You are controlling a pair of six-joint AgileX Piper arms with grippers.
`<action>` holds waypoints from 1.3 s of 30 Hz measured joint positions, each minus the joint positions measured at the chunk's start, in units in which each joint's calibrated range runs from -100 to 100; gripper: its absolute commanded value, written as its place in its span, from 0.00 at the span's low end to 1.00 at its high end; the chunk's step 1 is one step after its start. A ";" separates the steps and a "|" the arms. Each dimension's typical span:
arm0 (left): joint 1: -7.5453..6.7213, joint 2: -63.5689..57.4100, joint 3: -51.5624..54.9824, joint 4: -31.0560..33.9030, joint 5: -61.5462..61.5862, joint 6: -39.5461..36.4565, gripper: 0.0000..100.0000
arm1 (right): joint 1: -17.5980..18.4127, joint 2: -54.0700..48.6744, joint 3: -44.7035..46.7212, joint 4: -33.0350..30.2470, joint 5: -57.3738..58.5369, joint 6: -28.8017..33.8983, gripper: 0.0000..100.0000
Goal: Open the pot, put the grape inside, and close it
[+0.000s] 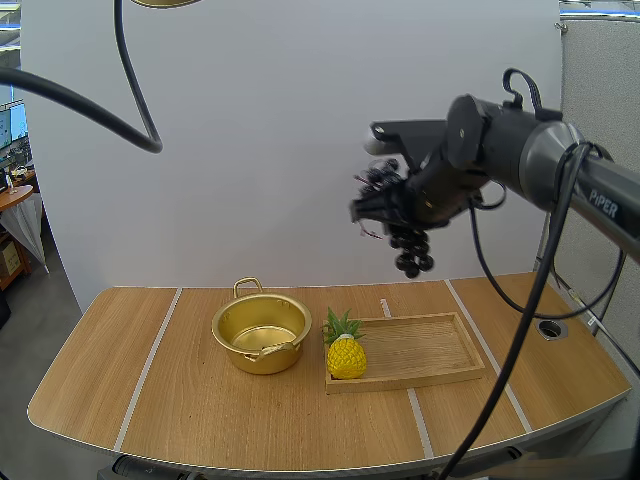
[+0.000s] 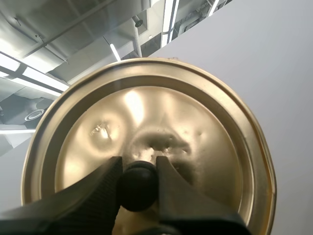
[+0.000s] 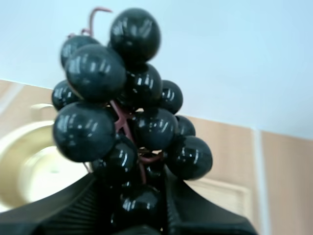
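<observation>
The gold pot [image 1: 261, 334] stands open on the table, left of the wooden tray. Its gold lid [image 2: 151, 142] is held up high: my left gripper [image 2: 138, 188] is shut on the lid's black knob [image 2: 138, 188], and the lid's edge [image 1: 165, 3] peeks in over the table. My right gripper [image 1: 385, 205] hangs well above the table, to the right of and above the pot, opening around a bunch of dark grapes [image 1: 408, 245]. In the right wrist view the grapes [image 3: 122, 122] sit between the black fingers [image 3: 63, 205], with the pot [image 3: 29, 166] beyond them.
A wooden tray [image 1: 420, 350] lies right of the pot, with a yellow pineapple [image 1: 345, 350] standing in its left end. White tape lines cross the tabletop. A round hole [image 1: 551, 328] sits near the table's right edge.
</observation>
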 measured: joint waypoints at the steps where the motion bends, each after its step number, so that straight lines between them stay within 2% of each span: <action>1: 0.00 0.00 0.00 0.00 0.00 0.00 0.00 | 2.91 0.00 -1.43 0.79 0.17 0.00 0.00; 8: 0.00 0.00 0.00 0.00 0.00 0.00 0.00 | 11.92 2.13 -1.75 1.74 0.17 0.36 0.00; 16: 0.00 0.00 0.00 0.00 0.00 0.00 0.00 | 17.06 11.31 -1.75 1.88 -2.40 0.89 0.00; 26: 0.00 0.00 0.00 0.00 0.00 0.00 0.00 | 18.24 23.46 -2.18 1.88 -10.01 1.11 0.00; 39: 0.00 0.00 0.00 0.00 0.00 -0.08 0.00 | 18.31 35.59 -11.26 -0.48 -11.56 1.11 0.00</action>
